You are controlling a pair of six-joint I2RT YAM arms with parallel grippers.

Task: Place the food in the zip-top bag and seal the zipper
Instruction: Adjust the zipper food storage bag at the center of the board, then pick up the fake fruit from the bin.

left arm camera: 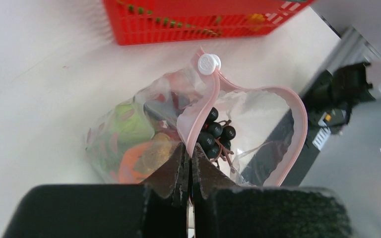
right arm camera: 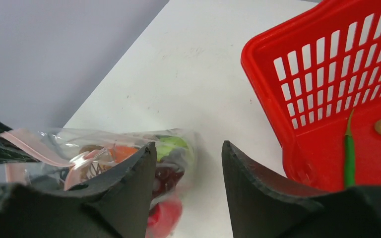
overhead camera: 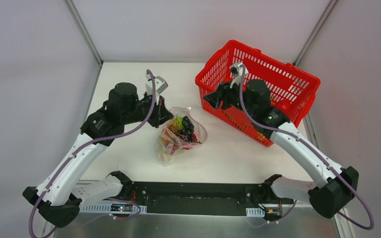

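Left wrist view: zip-top bag [left arm camera: 129, 134] held up over table [left arm camera: 39, 74], near basket [left arm camera: 188, 22]; food [left arm camera: 134, 148] inside; zipper [left arm camera: 297, 124] unsealed; left gripper [left arm camera: 189, 152] pinching zipper rim on the side away from basket, likely propping the mouth open; right gripper [right arm camera: 188, 146] spread, empty, between bag and basket.

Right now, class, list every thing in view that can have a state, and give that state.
zip-top bag, mouth gaping, partly filled.
zipper, unsealed.
grapes, just inside the bag's mouth.
left tool, shut on the zip-top bag's rim.
right tool, open, empty.
basket, holds a green piece.
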